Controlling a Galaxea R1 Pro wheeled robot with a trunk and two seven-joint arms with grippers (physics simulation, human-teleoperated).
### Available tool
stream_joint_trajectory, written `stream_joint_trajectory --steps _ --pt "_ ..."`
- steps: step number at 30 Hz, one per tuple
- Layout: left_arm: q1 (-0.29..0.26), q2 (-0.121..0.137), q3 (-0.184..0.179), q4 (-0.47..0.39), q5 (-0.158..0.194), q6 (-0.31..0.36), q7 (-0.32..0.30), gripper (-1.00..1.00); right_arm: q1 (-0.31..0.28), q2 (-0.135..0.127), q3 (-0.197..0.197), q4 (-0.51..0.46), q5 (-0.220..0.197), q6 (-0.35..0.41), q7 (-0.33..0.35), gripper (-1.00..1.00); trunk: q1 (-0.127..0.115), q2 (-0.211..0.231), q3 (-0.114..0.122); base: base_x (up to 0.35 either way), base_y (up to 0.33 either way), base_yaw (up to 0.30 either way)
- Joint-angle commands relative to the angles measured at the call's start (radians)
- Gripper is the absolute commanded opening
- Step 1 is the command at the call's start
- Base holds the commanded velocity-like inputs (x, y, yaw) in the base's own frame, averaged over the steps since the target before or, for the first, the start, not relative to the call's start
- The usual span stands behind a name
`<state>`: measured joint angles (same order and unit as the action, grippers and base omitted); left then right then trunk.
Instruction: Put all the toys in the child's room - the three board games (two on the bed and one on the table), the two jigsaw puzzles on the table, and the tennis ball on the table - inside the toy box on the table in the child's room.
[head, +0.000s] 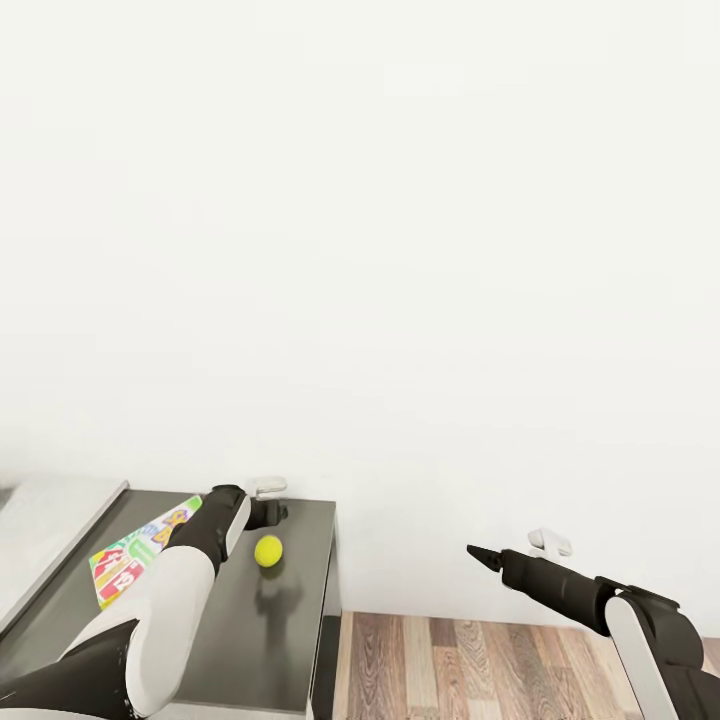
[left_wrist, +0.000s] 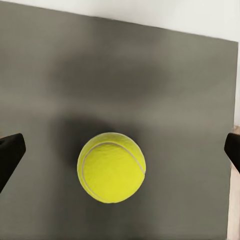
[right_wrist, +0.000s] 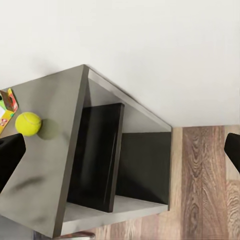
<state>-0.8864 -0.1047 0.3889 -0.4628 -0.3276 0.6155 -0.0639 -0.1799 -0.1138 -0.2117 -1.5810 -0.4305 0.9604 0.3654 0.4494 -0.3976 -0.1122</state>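
Currently hovering my left gripper (left_wrist: 120, 145), jaws spread wide, over the ball (left_wrist: 111, 167) on the dark unit (head: 270, 610); board game (head: 130, 560) lying nearby, both waiting unboxed. Right gripper (right_wrist: 120, 150) gaping, idling.

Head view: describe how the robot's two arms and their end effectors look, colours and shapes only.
Each arm has rounded glossy white shells alternating with matte black segments. The left arm shows a long white shell between black sections. The right arm has a white shell and a black forearm tapering to the pointed right end effector. A small white block sits near each wrist. No cables or markings are visible.
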Motion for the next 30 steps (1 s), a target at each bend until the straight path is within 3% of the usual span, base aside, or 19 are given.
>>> stream_joint_trajectory --steps 1,30 --pt "-0.001 -0.001 0.008 -0.002 -0.01 0.004 -0.007 1.0 -0.001 0.0 -0.001 0.0 0.007 0.004 0.009 1.0 0.001 -0.002 -0.004 0.0 0.0 0.0" --pt "-0.001 0.0 0.007 -0.004 -0.008 0.001 -0.007 1.0 -0.001 0.005 0.002 -0.001 0.007 0.004 0.009 1.0 0.001 -0.002 -0.051 0.0 0.0 0.0"
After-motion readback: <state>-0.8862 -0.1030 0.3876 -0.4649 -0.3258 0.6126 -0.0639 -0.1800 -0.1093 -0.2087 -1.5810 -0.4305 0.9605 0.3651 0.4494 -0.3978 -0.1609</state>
